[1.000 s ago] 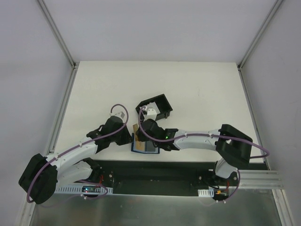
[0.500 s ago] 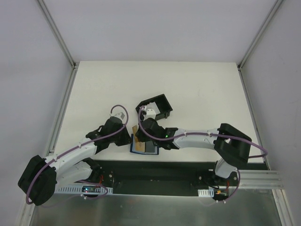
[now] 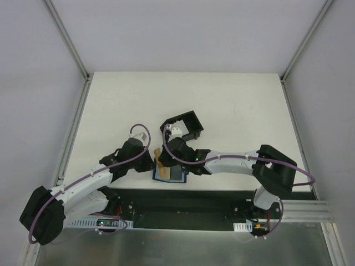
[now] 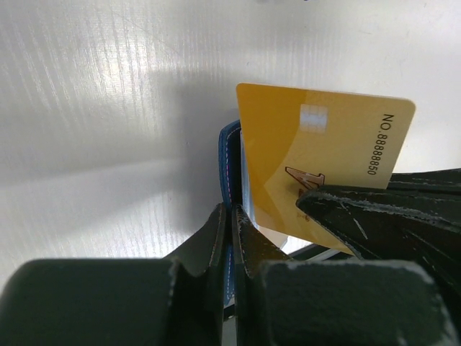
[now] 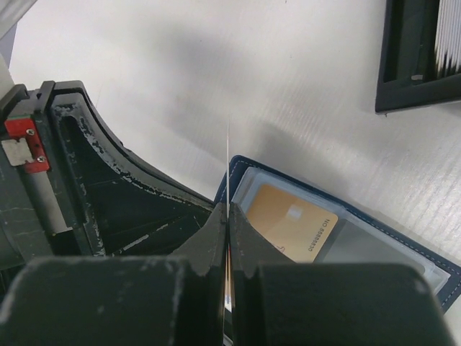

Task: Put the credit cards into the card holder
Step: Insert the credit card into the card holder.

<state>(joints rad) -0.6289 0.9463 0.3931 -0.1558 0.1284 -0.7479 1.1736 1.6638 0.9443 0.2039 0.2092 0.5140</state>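
Credit card, thin yellow plastic rectangle [image 4: 317, 166]: my right jaws clamp it upright over the navy-blue folding wallet [image 5: 392, 249] on the white worktop [image 3: 233, 105]. My left jaws pinch the wallet's rim, I judge to steady it for insertion.

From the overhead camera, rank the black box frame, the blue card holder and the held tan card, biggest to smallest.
1. black box frame
2. card holder, partly hidden
3. tan card, tilted, so it may look smaller than it is
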